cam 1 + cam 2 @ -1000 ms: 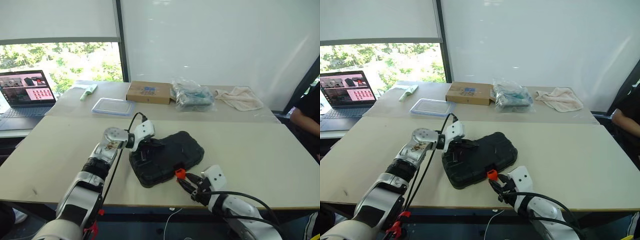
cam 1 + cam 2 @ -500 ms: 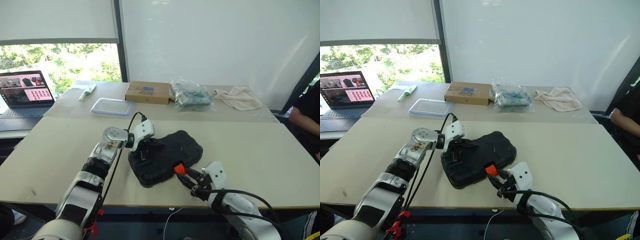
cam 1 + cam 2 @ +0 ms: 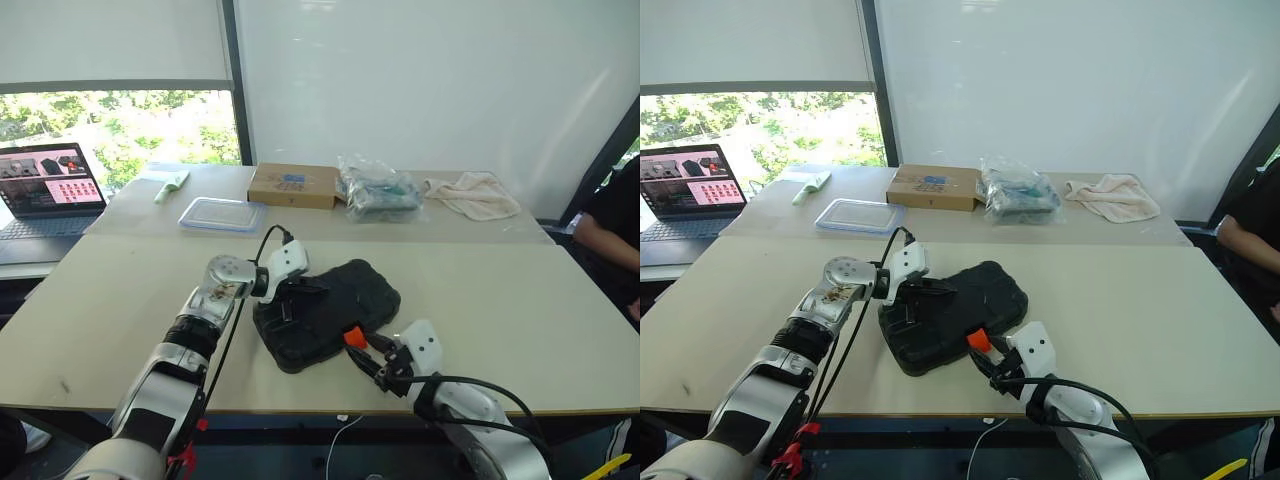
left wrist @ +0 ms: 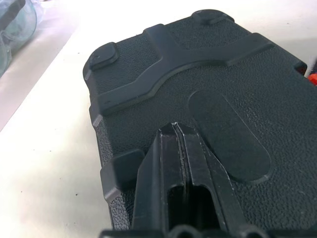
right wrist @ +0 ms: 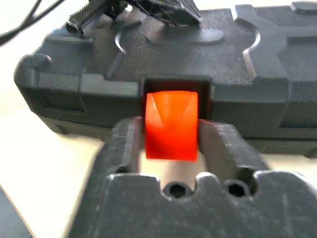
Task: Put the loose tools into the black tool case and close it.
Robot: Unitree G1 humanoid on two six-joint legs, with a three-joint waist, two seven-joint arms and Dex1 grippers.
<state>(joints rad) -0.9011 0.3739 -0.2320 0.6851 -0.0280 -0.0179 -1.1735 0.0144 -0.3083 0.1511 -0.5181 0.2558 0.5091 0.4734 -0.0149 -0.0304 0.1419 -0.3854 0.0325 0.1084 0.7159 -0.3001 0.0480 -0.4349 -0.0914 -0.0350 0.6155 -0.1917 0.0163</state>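
On the near table [image 3: 520,330] lies 1 black tool case [image 3: 330,312], shut, with 1 orange latch [image 3: 354,337] on its front edge. 2 grippers are at it: 1 left gripper [image 4: 174,130] on the lid and 1 right gripper [image 5: 171,141] at the latch. The far table [image 3: 130,205] carries 1 cardboard box [image 3: 293,185], 1 clear lidded container [image 3: 224,213], 1 plastic bag [image 3: 379,193], 1 cloth [image 3: 472,195] and 1 laptop [image 3: 40,195] near its left edge. 1 person [image 3: 610,225] sits at the right edge.
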